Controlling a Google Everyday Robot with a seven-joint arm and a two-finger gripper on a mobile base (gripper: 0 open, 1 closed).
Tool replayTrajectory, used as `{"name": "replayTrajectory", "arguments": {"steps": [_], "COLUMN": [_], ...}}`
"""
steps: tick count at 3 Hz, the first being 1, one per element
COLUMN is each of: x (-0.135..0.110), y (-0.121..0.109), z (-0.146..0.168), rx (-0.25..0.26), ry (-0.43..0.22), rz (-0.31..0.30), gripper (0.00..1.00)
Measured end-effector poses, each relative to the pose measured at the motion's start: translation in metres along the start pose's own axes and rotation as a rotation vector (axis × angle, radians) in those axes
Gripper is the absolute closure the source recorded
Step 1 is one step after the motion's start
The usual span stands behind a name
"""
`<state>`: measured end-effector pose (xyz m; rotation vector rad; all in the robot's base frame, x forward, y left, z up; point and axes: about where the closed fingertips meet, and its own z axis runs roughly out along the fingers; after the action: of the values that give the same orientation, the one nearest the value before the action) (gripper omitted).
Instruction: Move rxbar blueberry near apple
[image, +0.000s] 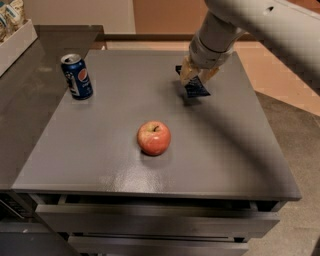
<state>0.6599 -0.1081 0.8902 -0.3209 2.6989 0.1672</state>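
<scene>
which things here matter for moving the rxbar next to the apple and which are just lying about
Part of the job:
- rxbar blueberry, clamped in the gripper over the far right of the table
- apple, mid-table

Just lying about:
- Pepsi can, upright at the table's far left
- white box with packets, off the table at upper left

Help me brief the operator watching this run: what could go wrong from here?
The end effector, over the far right of the table, seems to pinch the rxbar blueberry around its middle, but the bar could still slip out in transit. The round apple may roll if bumped on arrival.
</scene>
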Motion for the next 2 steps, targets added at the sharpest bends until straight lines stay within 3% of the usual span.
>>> {"name": "replayTrajectory", "arguments": {"steps": [2], "x": [0.018], "y": [0.057], "z": [0.010], "rx": [-0.104], "ry": [0.058], "rz": [-0.109], "gripper": [1.00]}}
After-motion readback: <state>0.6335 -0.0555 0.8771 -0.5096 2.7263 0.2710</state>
